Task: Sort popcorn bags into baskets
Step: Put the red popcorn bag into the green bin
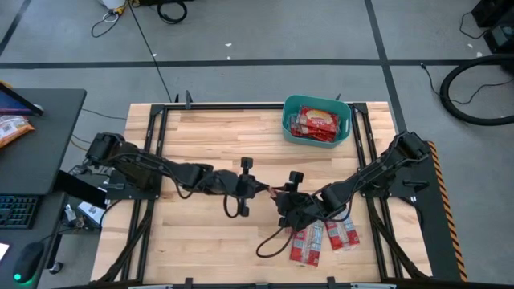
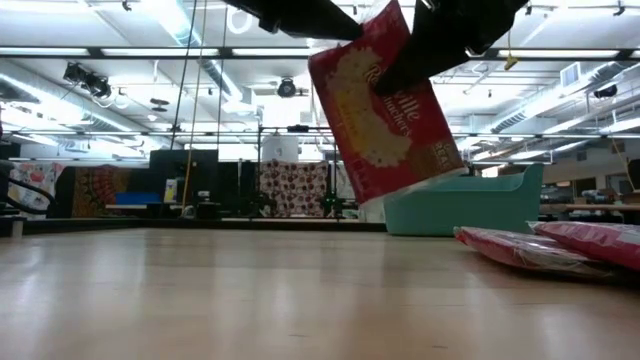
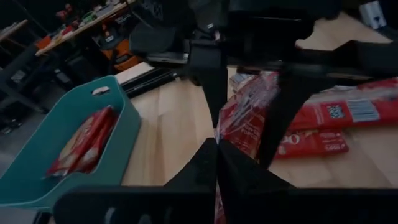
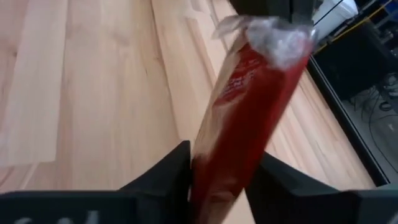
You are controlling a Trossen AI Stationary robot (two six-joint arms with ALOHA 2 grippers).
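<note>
One red popcorn bag [image 2: 385, 110] hangs tilted above the table's middle, between my two grippers. My left gripper [image 3: 217, 148] is shut on it, reaching in from the table's left [image 1: 263, 189]. My right gripper [image 4: 217, 180] comes from the right [image 1: 287, 202], still closing on it. The teal basket [image 1: 347, 122] stands at the far edge and holds several red bags [image 1: 315, 122]. Three more red bags [image 1: 321, 239] lie flat on the table near the right front. My left gripper pinches the bag's crimped silver end [image 4: 273, 37] between its two shut fingers, coming level from the table's left. The bag is lifted clear of the table. My right gripper has the bag's red body [image 4: 214, 165] between its two fingers [image 4: 165, 177], coming from the table's right, fingers across the bag. The bag is clear of the table and tilted, its silver end pointing away from this gripper.
Bare wooden table lies to the left and in front of the grippers. Metal frame rails [image 1: 152, 136] run along both sides of the table. A desk with a keyboard [image 1: 20, 210] stands beyond the left edge.
</note>
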